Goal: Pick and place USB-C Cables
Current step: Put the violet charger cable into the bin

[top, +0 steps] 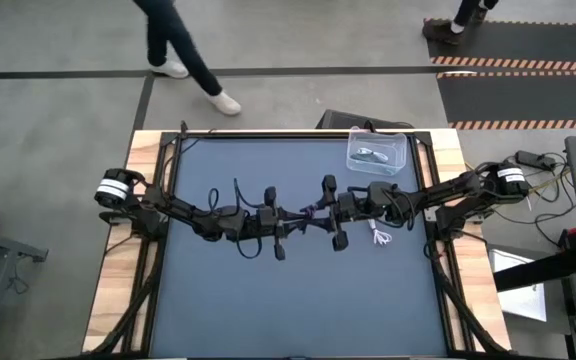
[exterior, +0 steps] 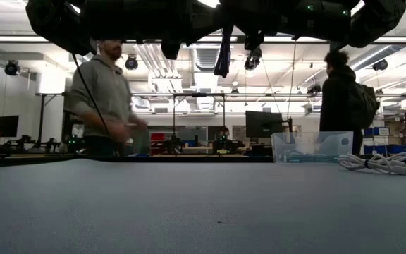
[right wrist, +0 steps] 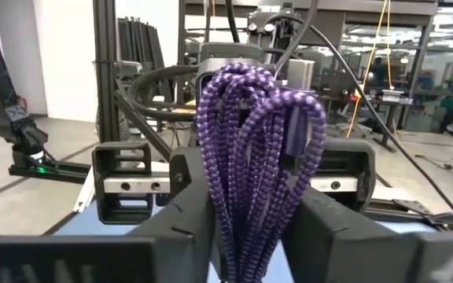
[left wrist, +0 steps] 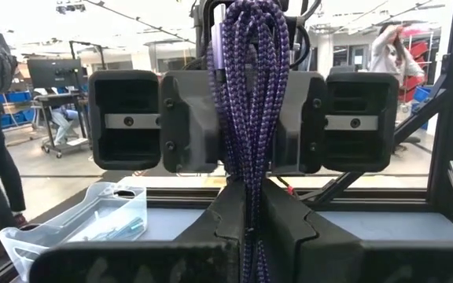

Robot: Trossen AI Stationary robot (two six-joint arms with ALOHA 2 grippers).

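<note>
Both grippers meet above the table's middle, lifted well off it. My left gripper [top: 280,228] and my right gripper [top: 334,218] face each other, the left shut and the right closing on the folded dark purple USB-C cable [top: 308,212], which spans the gap between them. The low view shows it as a dark strand [exterior: 223,53] hanging under the arms. One white cable [top: 380,237] lies coiled on the table near the right arm [exterior: 379,164]. The clear bin [top: 378,152] holds a teal cable [left wrist: 120,229] and another pale one. My left gripper pinches the purple cable's bundled strands [left wrist: 250,224] between its two fingers [left wrist: 293,228], coming level from the table's left. The bundle is lifted clear of the table. My right gripper is closing on the same bundle [right wrist: 250,220] between its fingers [right wrist: 183,224], level from the table's right. The bundle's folded loops [right wrist: 262,94] stand up past the fingers.
The clear bin [exterior: 312,147] stands at the table's far right corner, with the loose white cable in front of it. The table's dark mat [top: 268,300] is bare toward the near edge. People walk on the floor beyond the far edge [top: 183,50].
</note>
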